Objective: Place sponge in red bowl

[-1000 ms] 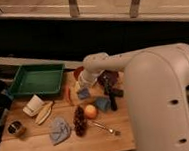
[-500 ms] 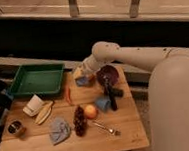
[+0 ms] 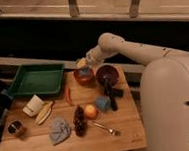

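The gripper [image 3: 83,67], clamped on the sponge [image 3: 84,70], is held over the red bowl [image 3: 83,76]; the sponge, judged light and soft, is pinched at its top.

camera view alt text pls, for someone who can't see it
A white robot arm reaches over a wooden table, its gripper holding a blue and yellow sponge just above a small red bowl. A darker round bowl sits beside it, a green plastic tray to the left, and an orange fruit nearer the front.

High view, gripper [image 3: 83,66] far-side.
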You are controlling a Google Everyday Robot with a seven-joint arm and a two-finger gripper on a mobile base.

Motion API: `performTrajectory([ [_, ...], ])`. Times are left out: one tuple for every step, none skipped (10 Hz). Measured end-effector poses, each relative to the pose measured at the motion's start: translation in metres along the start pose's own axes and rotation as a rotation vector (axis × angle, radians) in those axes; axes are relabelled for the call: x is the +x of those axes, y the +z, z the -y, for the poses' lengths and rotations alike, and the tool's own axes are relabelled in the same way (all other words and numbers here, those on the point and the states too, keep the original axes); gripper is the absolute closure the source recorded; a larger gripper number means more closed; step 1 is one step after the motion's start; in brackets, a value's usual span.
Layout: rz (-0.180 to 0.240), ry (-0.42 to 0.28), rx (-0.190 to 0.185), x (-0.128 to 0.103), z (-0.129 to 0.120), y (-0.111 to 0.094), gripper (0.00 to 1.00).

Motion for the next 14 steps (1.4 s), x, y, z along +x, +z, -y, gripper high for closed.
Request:
performTrajectory([
  [0.001, -0.001, 0.0, 0.0, -0.001, 0.001, 1.0],
  [0.009, 0.003, -0.001, -0.001, 0.0, 0.003, 1.0],
  [0.041, 0.013, -0.001, -0.006, 0.004, 0.009, 1.0],
  [0.078, 0.016, 0.001, -0.015, 0.008, 0.016, 1.0],
  [0.104, 0.012, -0.002, -0.023, 0.005, 0.027, 1.0],
  [0.127, 0.005, -0.007, -0.031, -0.002, 0.04, 1.0],
  [0.141, 0.0, -0.009, -0.036, -0.006, 0.051, 1.0],
  [0.151, -0.003, 0.003, -0.039, -0.002, 0.059, 0.99],
  [0.152, -0.003, 0.017, -0.039, 0.002, 0.063, 0.94],
  [0.153, 0.006, 0.036, -0.036, 0.009, 0.07, 0.84],
  [0.162, 0.023, 0.047, -0.036, 0.017, 0.074, 0.74],
  [0.177, 0.037, 0.055, -0.037, 0.025, 0.074, 0.64],
  [0.187, 0.05, 0.059, -0.039, 0.03, 0.073, 0.54],
  [0.188, 0.066, 0.049, -0.042, 0.031, 0.075, 0.43],
])
